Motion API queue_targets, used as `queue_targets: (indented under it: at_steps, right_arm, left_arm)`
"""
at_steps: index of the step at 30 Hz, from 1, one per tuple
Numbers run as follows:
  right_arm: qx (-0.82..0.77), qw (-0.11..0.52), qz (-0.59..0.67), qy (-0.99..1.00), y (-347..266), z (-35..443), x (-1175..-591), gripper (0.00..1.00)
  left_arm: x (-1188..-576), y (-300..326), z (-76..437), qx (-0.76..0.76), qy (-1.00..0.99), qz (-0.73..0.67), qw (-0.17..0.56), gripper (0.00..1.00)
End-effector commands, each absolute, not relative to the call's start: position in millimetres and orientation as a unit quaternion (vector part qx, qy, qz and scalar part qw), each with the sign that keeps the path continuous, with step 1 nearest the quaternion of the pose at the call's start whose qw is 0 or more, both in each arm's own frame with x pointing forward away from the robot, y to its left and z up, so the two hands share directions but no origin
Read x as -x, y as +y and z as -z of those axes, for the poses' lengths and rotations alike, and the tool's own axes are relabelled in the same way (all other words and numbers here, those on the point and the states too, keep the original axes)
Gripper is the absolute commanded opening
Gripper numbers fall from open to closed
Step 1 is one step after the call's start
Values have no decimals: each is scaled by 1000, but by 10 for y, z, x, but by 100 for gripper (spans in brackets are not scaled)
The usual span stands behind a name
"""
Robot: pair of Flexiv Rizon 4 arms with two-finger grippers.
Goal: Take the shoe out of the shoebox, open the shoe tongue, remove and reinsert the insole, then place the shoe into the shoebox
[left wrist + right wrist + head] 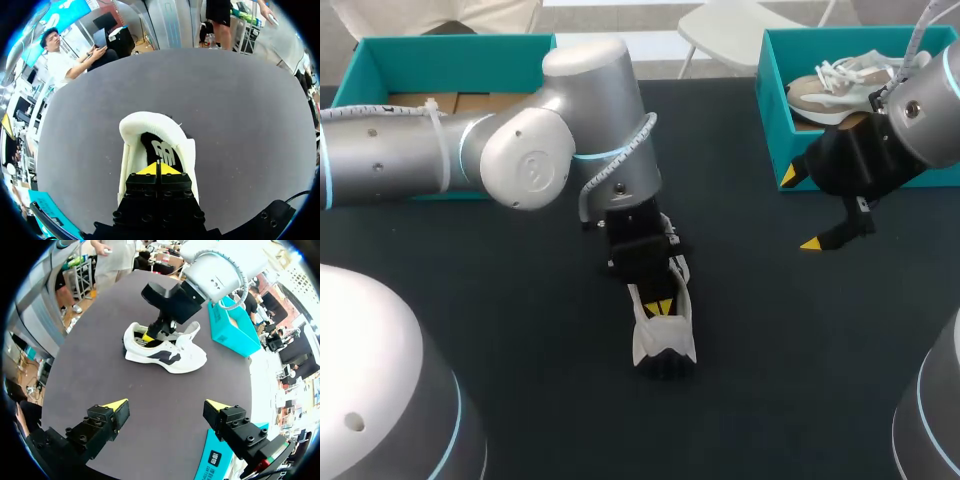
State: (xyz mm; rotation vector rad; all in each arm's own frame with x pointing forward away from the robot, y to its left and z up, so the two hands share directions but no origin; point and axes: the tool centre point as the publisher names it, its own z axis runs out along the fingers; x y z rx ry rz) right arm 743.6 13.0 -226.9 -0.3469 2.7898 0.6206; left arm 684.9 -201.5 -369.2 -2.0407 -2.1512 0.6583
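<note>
Farthest left, at the upper left of the head view: an open teal shoebox [370, 60], brown cardboard showing inside. Just right of it, entering from the left edge and bent down at mid frame: the left arm [520, 150], silver. Below its wrist, just right of centre: the left tool [658, 306], dipped into the opening of a white shoe [665, 338]. Seen from the left wrist: left tool [159, 169] closed, yellow tips pressed flat together, nothing visible between them, sitting inside the white shoe [131, 165] over the dark insole [150, 142], with the padded heel collar curving round ahead of the tips. Shoe upright on its sole on the dark surface [470, 300], heel toward the lower edge of the head frame, outside both boxes. From the right wrist: the white shoe [170, 357] ahead, dark mark on its side, left tool [150, 335] down in its opening near the heel. Further right, at mid right of the head view: the right tool [800, 210], wide open, holding nothing, hanging above the surface and well apart from the shoe; in its own view the right tool [166, 405] likewise spread wide. Behind it, at upper right: a second teal shoebox [775, 110] holding a beige-and-white shoe [830, 85] with white laces, the right arm [930, 110] partly across it.
</note>
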Motion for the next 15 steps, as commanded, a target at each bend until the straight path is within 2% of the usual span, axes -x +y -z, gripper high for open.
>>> queue_targets:
  at_steps: [1, 15]
  right_arm:
    - [119, 132, -212, 961, 137, 2277, -7432, 100]
    - [119, 132, -212, 961, 137, 2277, -7432, 100]
  left_arm:
    - [-6822, -2058, 3692, 674, -697, -236, 62, 0]
    - [-6644, -2247, 3984, 682, -661, -291, 114, 0]
